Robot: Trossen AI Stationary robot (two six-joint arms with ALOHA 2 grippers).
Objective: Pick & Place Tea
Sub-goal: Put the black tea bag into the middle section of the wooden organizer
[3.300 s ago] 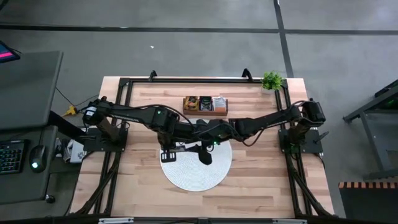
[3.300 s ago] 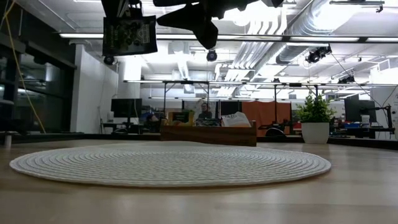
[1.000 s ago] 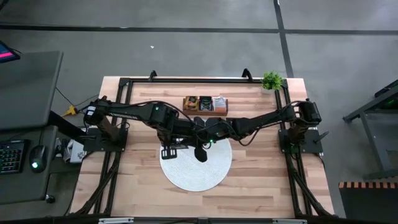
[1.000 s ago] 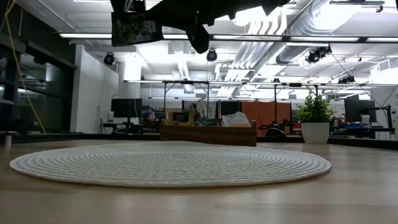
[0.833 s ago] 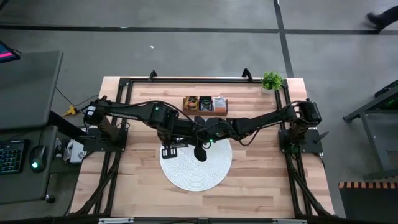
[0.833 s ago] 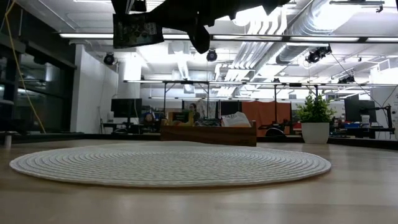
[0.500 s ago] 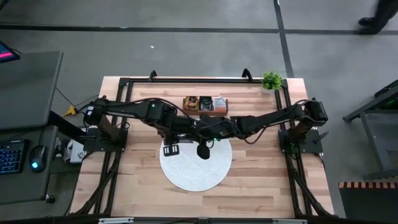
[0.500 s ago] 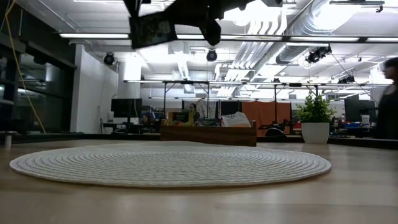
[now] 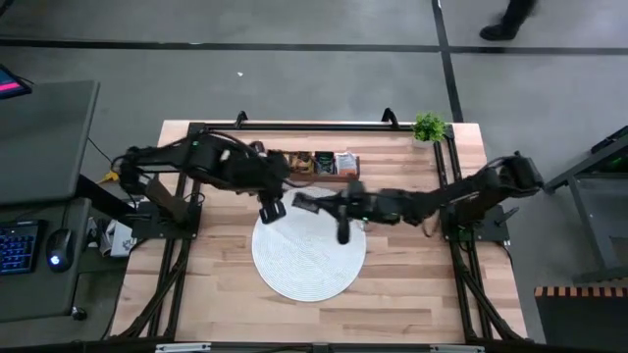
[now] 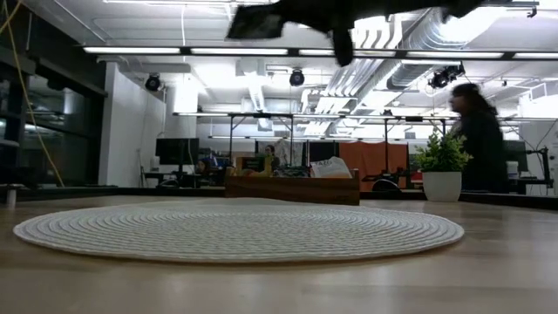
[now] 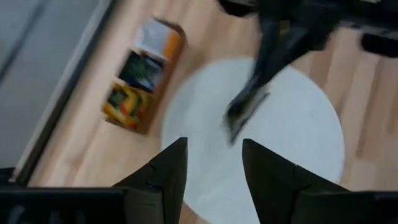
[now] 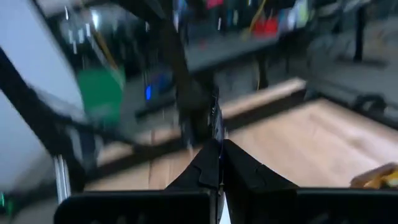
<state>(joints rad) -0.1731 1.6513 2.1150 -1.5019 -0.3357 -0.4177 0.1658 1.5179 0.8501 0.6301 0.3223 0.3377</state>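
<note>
2 dark arms above round white woven mat (image 9: pixel 308 257): right gripper (image 9: pixel 299 203), jaws clamped on flat black sachet (image 9: pixel 305 204), apparently for placing; left gripper (image 9: pixel 271 211), jaws apart, empty.

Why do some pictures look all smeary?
Right wrist view: smeared by motion, with only the shut right gripper crisp. Left wrist view: blurred too, the tray soft. Low view: the passing person is streaked, while the mat stays sharp.
</note>
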